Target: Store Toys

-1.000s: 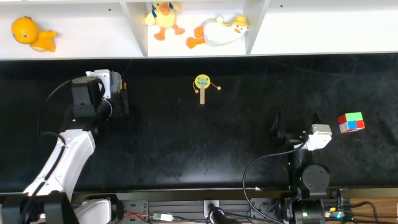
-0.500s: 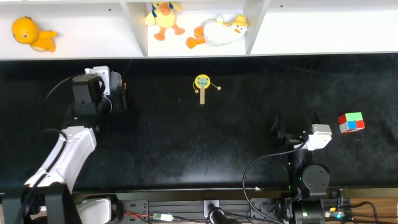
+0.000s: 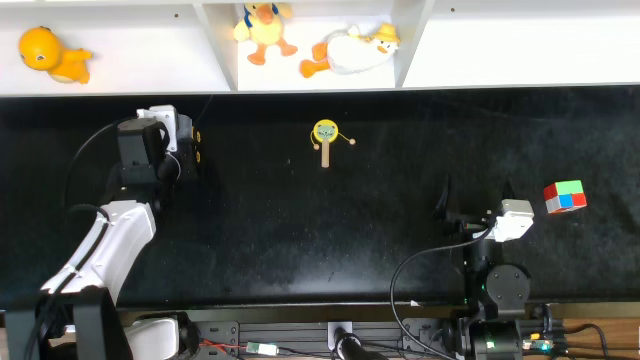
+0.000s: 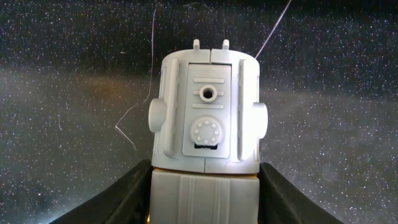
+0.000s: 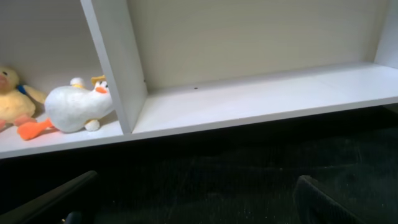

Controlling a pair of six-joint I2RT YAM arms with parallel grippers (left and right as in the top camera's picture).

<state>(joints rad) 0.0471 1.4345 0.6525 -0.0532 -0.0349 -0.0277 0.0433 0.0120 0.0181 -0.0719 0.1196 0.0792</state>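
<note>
Left gripper (image 3: 192,155), at ten o'clock, has edged toward the shelf (image 3: 120,78), fingers pinching a toy robot (image 4: 208,112), its base cut off. Right gripper (image 5: 193,199) has its fingers spread.

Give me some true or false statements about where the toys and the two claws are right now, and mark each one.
1. The left claw is shut on a white toy robot. True.
2. The coloured cube sits in the shelf. False: it lies on the black table, near the right arm.
3. A yellow duck and a white duck share the shelf's middle compartment. True.
4. The right claw holds the rattle. False: it is open with nothing in it, and the rattle lies mid-table.
5. The orange duck is in the left compartment. True.
</note>
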